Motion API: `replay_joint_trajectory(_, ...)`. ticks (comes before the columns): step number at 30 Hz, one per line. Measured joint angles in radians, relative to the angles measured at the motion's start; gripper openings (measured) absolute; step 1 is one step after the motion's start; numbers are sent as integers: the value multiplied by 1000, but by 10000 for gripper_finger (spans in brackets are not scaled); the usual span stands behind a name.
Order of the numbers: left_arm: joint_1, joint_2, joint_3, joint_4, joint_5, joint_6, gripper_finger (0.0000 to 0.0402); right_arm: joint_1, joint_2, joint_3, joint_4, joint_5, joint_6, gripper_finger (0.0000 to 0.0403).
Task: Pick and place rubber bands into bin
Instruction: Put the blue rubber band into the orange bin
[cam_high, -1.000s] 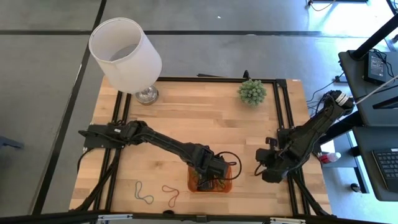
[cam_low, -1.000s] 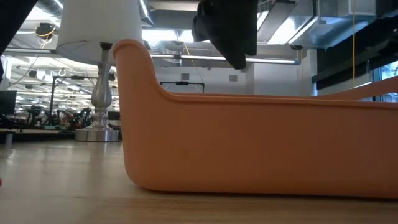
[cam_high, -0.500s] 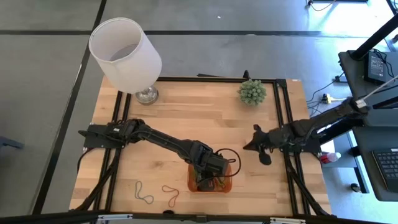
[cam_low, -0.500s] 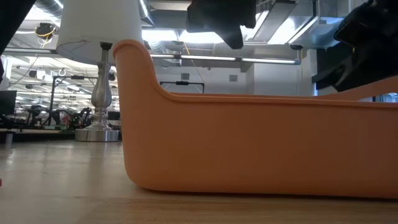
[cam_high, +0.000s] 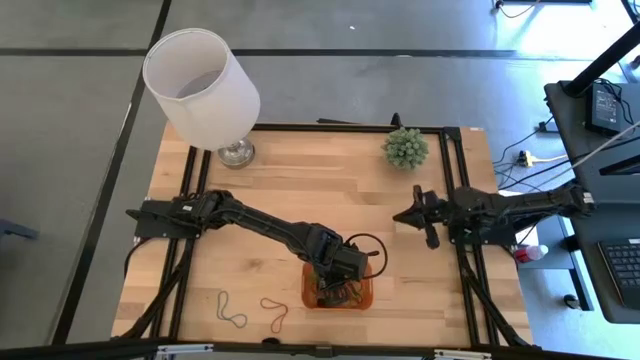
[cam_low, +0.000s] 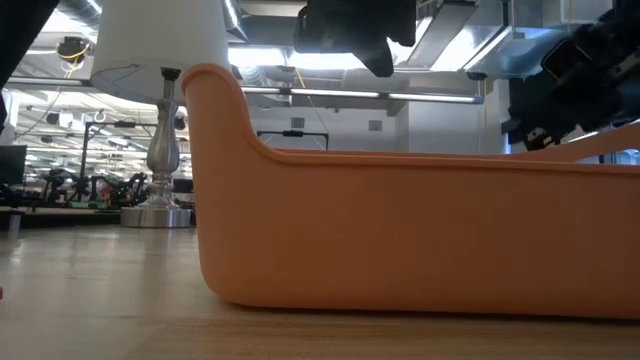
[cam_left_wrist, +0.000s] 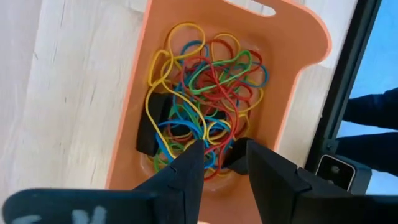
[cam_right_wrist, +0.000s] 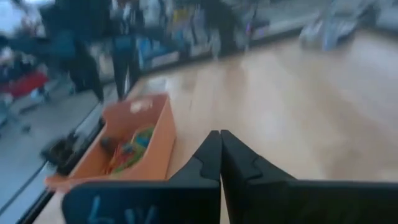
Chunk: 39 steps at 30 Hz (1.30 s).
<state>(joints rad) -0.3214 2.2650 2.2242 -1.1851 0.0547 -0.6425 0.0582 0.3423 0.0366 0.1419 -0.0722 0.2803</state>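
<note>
We look down on a butcher-block desk (cam_high: 300, 200) ringed by a black frame, with a table lamp under a white lampshade (cam_high: 202, 85) at its far left corner and a small spiky green plant (cam_high: 405, 147) at the far right. The left arm (cam_high: 240, 220) stretches across the desk from the left edge, its gripper (cam_left_wrist: 219, 163) hanging over the orange bin (cam_high: 366, 296) at the near edge, a little right of centre. In the left wrist view, its two dark fingers (cam_left_wrist: 186, 168) stand slightly apart with nothing between them, tips well above the tangle. The right arm (cam_high: 520, 205) lies level over the desk's right rail, its gripper (cam_right_wrist: 220, 149) pointing toward the middle of the desk, fingers (cam_right_wrist: 208, 158) pressed together and empty. In the low view the bin's wall (cam_low: 400, 230) fills most of the frame, the lamp's metal stem (cam_low: 165, 150) behind it. Inside the bin sits a heap of rubber bands (cam_left_wrist: 205, 93) in yellow, red, green and blue, over some small black pieces (cam_left_wrist: 152, 124). Two more loose bands (cam_high: 255, 311) lie on the desk left of the bin, well apart from it: one dark (cam_high: 231, 307), one red (cam_high: 276, 312).
</note>
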Motion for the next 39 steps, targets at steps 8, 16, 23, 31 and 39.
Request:
replay_joint_trajectory(8, 0, 0, 0, 0, 43, -28, 114, -6, -169, -30, -5, 76, -81, 0)
replay_joint_trajectory(16, 0, 0, 0, 0, 41, -14, 114, -6, -294, -30, -49, 135, -133, 0)
replay_joint_trajectory(23, 3, 0, 0, -1, 26, -7, 113, -6, -342, -29, -105, 158, -127, 0)
replay_joint_trajectory(31, 15, -2, -1, -11, 36, -7, 113, -6, -332, -29, -106, 158, -127, 13)
replay_joint_trajectory(39, 59, -32, -1, -82, 25, 130, 113, -6, -332, -29, -106, 158, -129, 30)
